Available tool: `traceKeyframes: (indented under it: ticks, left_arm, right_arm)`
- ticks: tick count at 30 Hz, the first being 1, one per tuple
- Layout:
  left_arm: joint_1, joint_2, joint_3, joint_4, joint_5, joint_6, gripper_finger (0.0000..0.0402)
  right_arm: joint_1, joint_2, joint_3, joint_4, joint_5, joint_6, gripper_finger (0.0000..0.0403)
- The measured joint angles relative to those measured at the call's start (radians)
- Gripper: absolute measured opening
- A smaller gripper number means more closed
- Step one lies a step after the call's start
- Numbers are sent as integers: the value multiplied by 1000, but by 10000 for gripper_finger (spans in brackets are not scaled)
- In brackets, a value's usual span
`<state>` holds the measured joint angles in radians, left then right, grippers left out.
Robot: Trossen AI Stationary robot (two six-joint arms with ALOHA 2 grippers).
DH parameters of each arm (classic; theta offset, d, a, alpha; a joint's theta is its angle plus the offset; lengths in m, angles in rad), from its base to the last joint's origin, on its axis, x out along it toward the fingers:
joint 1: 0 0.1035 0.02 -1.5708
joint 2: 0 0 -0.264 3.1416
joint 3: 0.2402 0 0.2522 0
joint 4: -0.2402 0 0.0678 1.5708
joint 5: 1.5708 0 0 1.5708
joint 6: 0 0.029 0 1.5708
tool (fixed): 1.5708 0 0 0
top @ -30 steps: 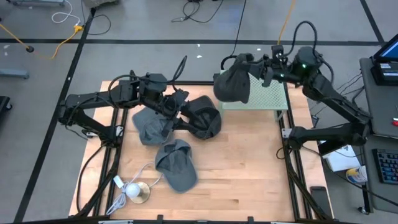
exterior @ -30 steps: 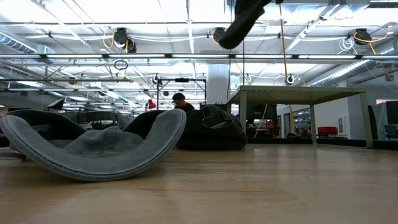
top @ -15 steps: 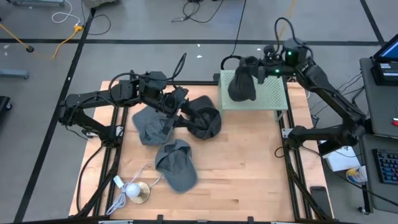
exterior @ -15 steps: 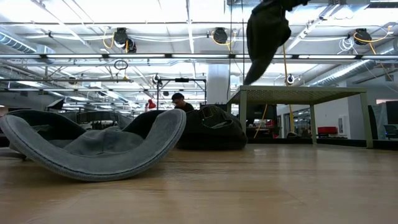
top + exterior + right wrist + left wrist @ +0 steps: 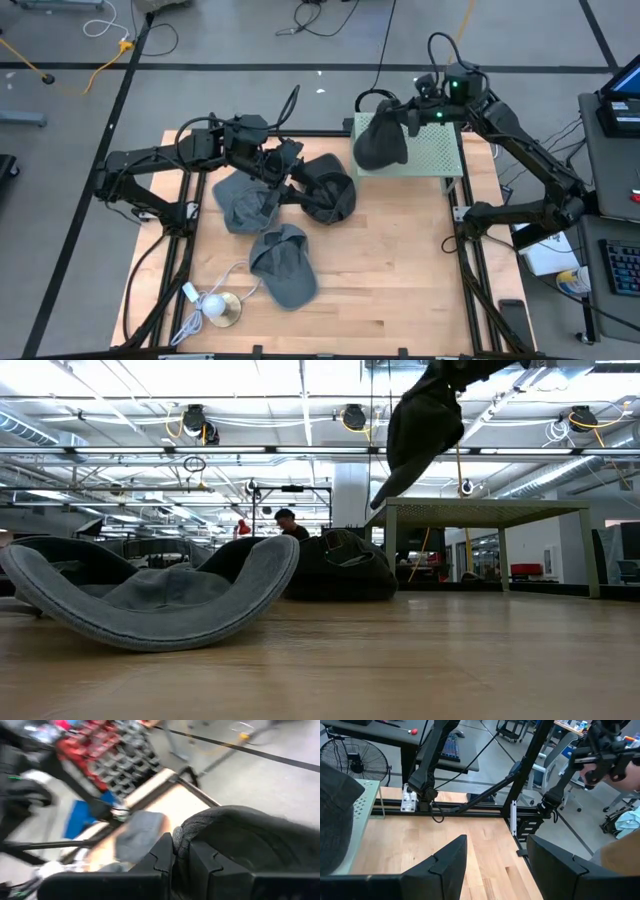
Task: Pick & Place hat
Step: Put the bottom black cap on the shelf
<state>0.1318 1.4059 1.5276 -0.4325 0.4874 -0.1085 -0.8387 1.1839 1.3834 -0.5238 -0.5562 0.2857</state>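
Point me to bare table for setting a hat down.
Free: the wood right of the gray cap, running to the table's right rail, below the green stand. Crowded: the hat pile under the left hand. The right hand holds a dark hat over the stand.

Right gripper raised, jaws clamped; left gripper high (jaws apart).
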Motion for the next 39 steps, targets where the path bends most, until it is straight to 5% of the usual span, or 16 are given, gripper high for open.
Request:
traceKeyframes:
  ticks: [13, 39]
  left_arm:
    - [0, 0, 0, 1, -18, 0, 212]
    - [0, 0, 0, 3, -19, 0, 212]
  right_arm:
    - [1, 8, -5, -124, 257, -96, 20]
    - [2, -31, -108, -233, 530, 131, 29]
